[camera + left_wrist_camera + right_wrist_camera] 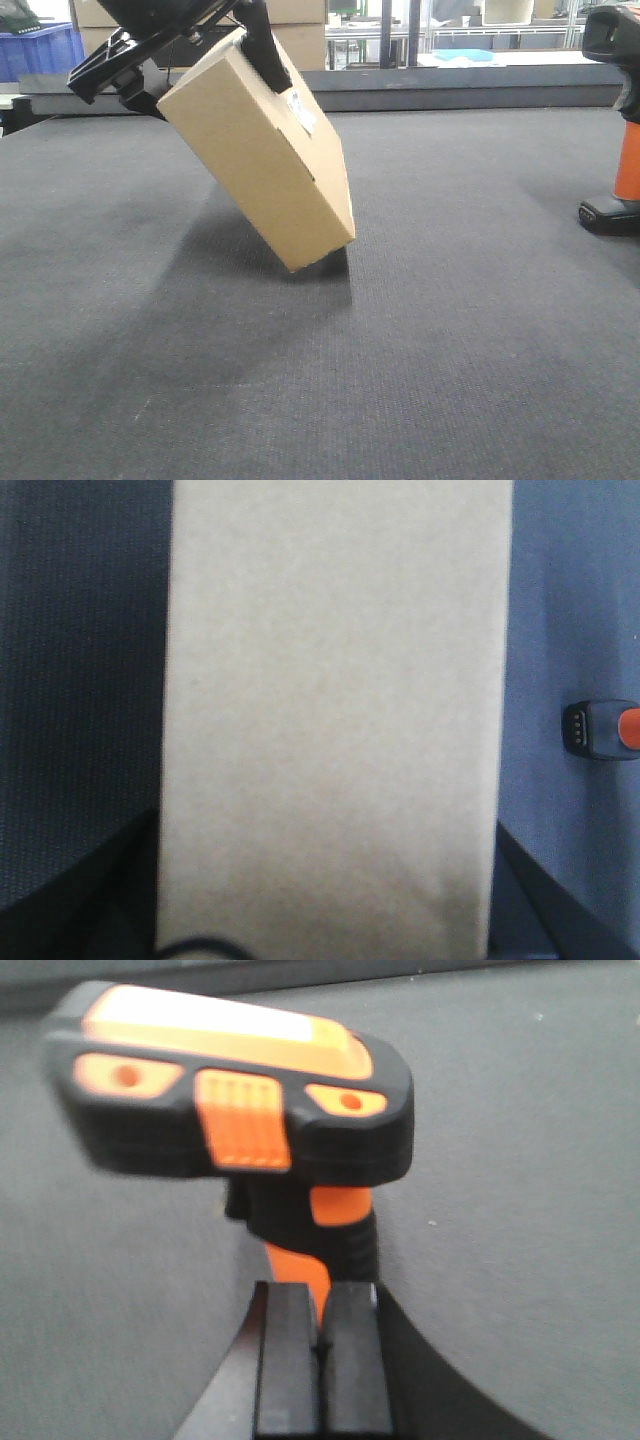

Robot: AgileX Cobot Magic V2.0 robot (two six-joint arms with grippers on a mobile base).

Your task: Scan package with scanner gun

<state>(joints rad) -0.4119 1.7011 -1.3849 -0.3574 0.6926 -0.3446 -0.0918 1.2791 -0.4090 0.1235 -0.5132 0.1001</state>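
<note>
While your left claw (325,910) clamps the tilted box (265,170) at 11 o'clock, right claw (320,1360) sits pressed together by the scanner (240,1090), 3 o'clock: next, likely spread and grip it.

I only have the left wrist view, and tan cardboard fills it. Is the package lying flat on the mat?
Observer: No. The package is tilted steeply, only its lowest corner down at the mat.
Operator: Any label showing?
Observer: A white label sits on its narrow upper side, facing right in the front view.
Operator: And the scanner gun?
Observer: The scanner gun stands upright on its base, right of the package, apart from it.
</note>
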